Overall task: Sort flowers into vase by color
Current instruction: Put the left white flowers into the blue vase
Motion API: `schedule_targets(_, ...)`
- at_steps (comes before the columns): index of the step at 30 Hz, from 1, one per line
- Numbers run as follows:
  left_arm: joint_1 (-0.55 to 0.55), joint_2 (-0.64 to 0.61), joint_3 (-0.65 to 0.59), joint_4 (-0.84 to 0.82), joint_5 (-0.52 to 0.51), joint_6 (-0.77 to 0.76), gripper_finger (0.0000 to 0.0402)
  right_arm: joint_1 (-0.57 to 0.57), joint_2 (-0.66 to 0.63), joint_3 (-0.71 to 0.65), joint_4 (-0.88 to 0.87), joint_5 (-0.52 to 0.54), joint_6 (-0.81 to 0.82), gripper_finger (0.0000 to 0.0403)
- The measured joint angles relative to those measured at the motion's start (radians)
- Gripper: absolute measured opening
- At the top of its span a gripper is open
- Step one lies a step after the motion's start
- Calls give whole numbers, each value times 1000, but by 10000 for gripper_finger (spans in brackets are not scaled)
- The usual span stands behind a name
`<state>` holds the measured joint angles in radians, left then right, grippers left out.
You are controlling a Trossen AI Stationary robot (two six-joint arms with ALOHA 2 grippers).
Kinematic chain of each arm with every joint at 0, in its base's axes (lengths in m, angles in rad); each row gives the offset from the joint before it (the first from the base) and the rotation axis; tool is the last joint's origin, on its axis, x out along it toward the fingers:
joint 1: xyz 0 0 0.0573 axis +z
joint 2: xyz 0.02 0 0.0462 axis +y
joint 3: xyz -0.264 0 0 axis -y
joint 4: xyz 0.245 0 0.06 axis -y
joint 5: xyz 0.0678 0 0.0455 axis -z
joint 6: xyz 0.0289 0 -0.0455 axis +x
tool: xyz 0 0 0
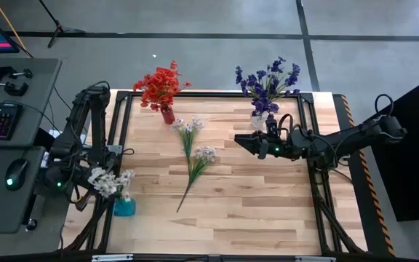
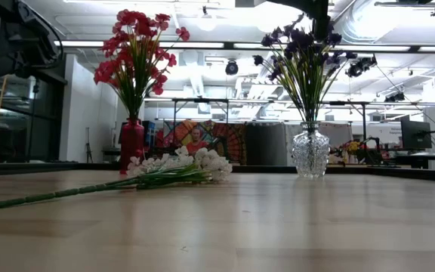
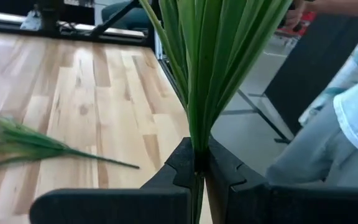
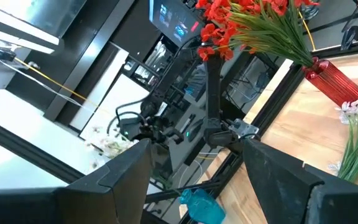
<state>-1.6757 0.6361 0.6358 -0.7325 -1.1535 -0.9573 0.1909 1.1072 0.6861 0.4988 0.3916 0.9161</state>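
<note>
My left gripper (image 1: 93, 182) is at the table's left near corner, shut on a white-blossomed sprig (image 1: 109, 180) beside a small blue vase (image 1: 124, 207). Two more white sprigs (image 1: 195, 153) lie flat on the table's middle and show in the low view (image 2: 165, 175). Red flowers (image 1: 160, 86) stand in a red vase (image 2: 131, 145) at the far edge. Purple flowers (image 1: 268, 81) stand in a clear glass vase (image 2: 310, 153) to their right. My right gripper (image 1: 240, 140) hovers open right of the lying sprigs, near the clear vase; its wrist view (image 4: 197, 180) faces the left arm. My left gripper pinches the white sprig's bundle of green stems (image 3: 197, 149) between its two fingers (image 3: 179, 171). The leaves fan out beyond the fingertips and the stem runs on back between the fingers. Whether the stem's lower end is in the blue vase cannot be told.
A person's legs (image 3: 328, 143) show just past the table's near left corner. A desk with keyboard and mouse (image 1: 9, 175) stands left of the table. Black frame rails (image 1: 118, 138) run along the table's sides. Bare wood lies toward the near edge (image 1: 253, 211).
</note>
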Motion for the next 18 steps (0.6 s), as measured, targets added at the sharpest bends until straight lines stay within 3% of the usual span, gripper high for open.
schedule_targets(7,-22,10,-120,134,-88,-82,0,0,0,0,0,21,-3,243)
schedule_targets(13,-22,11,-162,162,-95,-116,2,0,0,0,0,23,-8,243)
schedule_targets(18,-22,11,-165,156,-86,-121,26,0,0,0,0,23,-8,243)
